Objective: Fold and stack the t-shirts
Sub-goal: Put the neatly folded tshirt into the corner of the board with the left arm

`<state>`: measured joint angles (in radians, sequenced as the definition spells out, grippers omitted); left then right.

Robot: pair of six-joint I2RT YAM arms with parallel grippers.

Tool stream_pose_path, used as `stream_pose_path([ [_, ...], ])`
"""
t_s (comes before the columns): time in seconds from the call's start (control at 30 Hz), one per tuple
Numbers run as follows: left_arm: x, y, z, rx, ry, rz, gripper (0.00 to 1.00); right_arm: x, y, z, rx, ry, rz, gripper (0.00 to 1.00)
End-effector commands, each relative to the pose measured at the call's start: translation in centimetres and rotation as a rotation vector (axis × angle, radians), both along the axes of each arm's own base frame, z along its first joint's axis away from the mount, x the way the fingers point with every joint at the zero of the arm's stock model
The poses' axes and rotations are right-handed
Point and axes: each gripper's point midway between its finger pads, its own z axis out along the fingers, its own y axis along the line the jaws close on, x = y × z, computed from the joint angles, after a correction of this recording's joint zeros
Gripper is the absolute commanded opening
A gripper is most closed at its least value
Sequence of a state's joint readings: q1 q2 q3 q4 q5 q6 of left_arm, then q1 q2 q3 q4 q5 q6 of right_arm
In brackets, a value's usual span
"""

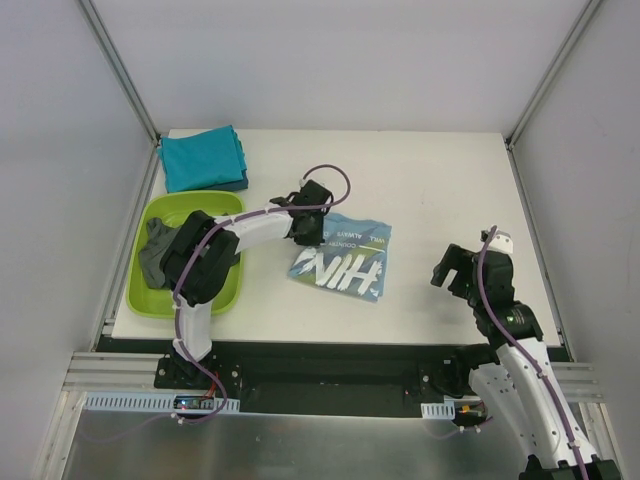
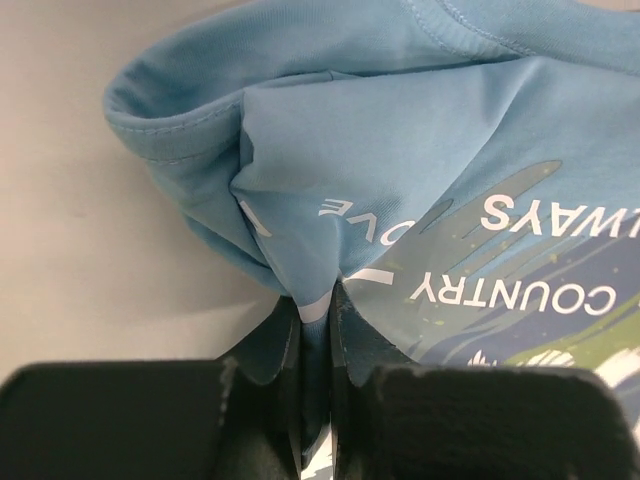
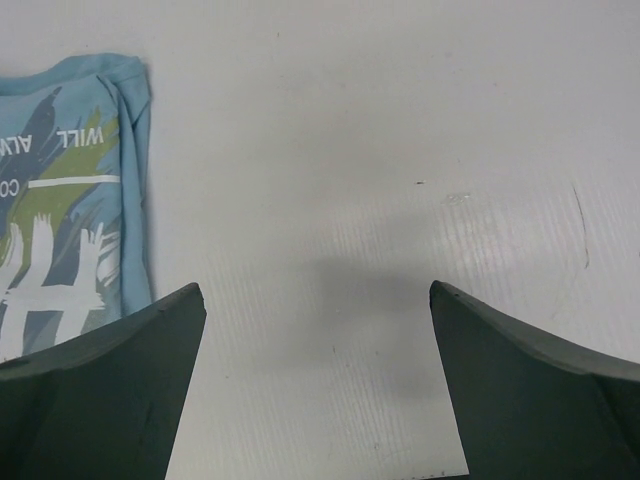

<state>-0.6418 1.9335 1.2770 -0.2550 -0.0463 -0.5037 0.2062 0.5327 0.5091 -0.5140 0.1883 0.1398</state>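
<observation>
A folded light blue t-shirt [image 1: 343, 260] with white and green lettering lies mid-table. My left gripper [image 1: 309, 228] is shut on its left edge; the left wrist view shows blue cloth [image 2: 400, 190] pinched between the fingers [image 2: 352, 330]. My right gripper [image 1: 455, 270] is open and empty over bare table to the shirt's right; the right wrist view shows the shirt's edge [image 3: 70, 200] at its left. A folded teal t-shirt [image 1: 203, 158] lies at the back left. A dark grey t-shirt [image 1: 157, 250] lies crumpled in the tub.
A lime-green plastic tub [image 1: 215, 285] stands at the left, under the left arm. Metal frame posts [image 1: 120, 70] rise at the back corners, and white walls close in the table [image 1: 440, 180].
</observation>
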Motion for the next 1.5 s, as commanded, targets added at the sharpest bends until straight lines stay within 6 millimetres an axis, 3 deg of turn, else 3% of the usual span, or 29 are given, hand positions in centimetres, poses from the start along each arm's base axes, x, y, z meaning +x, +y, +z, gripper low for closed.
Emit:
stream_pose_path([
  [0.0, 3.5, 5.3, 1.3, 0.303, -0.134, 0.070, 0.00, 0.2, -1.3, 0.5, -0.039, -0.033, -0.052, 0.96],
  [0.27, 10.5, 9.3, 7.7, 0.560, -0.363, 0.111, 0.00, 0.3, -1.7, 0.3, -0.057, -0.033, -0.071, 0.96],
  [0.43, 14.3, 12.8, 11.5, 0.695, -0.440, 0.169, 0.00, 0.3, -1.5, 0.4, -0.046, -0.038, -0.057, 0.96],
  [0.8, 22.3, 18.1, 17.3, 0.800, -0.532, 0.182, 0.00, 0.6, -1.9, 0.3, -0.058, -0.047, -0.077, 0.96],
  [1.1, 25.1, 20.9, 21.9, 0.961, -0.618, 0.201, 0.00, 0.7, -2.0, -0.2, -0.066, -0.022, -0.077, 0.96],
  [1.47, 24.9, 22.0, 28.4, 0.987, -0.723, 0.250, 0.00, 0.7, -2.2, -0.2, -0.071, -0.024, -0.088, 0.96],
])
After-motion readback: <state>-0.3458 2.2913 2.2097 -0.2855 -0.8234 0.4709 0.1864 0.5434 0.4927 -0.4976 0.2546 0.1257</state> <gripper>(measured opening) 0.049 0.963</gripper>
